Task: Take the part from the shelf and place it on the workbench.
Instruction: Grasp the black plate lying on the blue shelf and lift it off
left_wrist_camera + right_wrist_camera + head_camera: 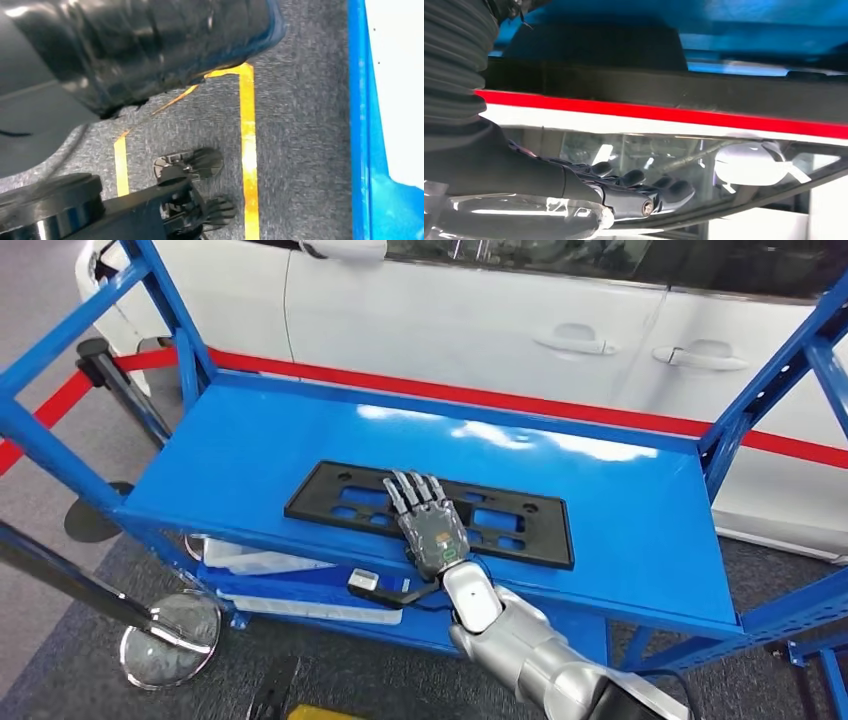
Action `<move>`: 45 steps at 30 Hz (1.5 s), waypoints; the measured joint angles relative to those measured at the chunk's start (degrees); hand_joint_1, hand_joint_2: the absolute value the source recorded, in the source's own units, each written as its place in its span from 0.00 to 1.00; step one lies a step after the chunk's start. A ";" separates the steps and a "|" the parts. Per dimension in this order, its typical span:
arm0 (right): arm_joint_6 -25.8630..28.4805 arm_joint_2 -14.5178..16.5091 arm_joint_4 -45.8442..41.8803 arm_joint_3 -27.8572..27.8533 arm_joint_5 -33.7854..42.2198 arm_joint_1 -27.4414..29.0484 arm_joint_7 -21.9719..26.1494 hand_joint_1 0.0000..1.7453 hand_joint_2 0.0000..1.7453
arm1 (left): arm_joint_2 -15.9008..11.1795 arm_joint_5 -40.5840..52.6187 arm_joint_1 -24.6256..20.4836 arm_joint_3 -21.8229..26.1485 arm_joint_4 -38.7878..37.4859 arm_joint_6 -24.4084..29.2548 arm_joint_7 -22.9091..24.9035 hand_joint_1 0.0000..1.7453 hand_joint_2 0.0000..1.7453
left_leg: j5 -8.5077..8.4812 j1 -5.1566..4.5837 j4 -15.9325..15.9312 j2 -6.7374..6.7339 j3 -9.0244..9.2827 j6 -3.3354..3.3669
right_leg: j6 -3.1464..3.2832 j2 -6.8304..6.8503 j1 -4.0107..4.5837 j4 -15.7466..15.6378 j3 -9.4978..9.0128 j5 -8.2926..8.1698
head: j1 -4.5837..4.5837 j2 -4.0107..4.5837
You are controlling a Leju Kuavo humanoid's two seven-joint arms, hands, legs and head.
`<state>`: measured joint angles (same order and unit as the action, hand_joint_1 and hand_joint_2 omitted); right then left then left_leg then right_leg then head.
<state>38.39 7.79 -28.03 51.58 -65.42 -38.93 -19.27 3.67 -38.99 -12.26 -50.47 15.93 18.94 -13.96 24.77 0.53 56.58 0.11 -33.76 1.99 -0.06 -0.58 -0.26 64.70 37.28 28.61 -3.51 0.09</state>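
Seen from the head camera, the right hand hovers flat, fingers stretched forward and slightly spread, above the part, a flat black plate with slots that rests on the top level of the blue shelf; the hand moves above the part without touching it. Behind the shelf stands a white car, with a red barrier tape stretched between the two. A lower level of the shelf holds white items, and a chrome stanchion base sits on the grey floor near the shelf's left corner. In the left wrist view, yellow floor lines cross grey carpet beside a blue edge; dark, blurred shapes crowd this view, and whether the left hand is released or clenched cannot be told. In the right wrist view, the right hand's dark fingers extend straight out with nothing between them, the red tape and the car's glossy body running across beyond them.
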 joint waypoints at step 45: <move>-1.68 -1.44 -0.27 -1.31 -1.49 0.38 -0.15 1.00 1.00 | -0.15 0.54 0.08 0.00 0.00 1.85 -2.70 0.00 0.75 | 3.27 -0.07 4.92 0.18 -1.96 -2.27 | 1.89 0.13 -0.26 -6.25 -3.05 -3.92 | -0.29 0.00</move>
<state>36.70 6.34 -28.30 50.28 -66.90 -38.54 -19.42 3.52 -38.45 -12.18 -50.47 15.93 20.80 -16.66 28.03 0.46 61.50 0.29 -35.72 -0.28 1.84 -0.45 -0.51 58.45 34.23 24.69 -3.80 0.09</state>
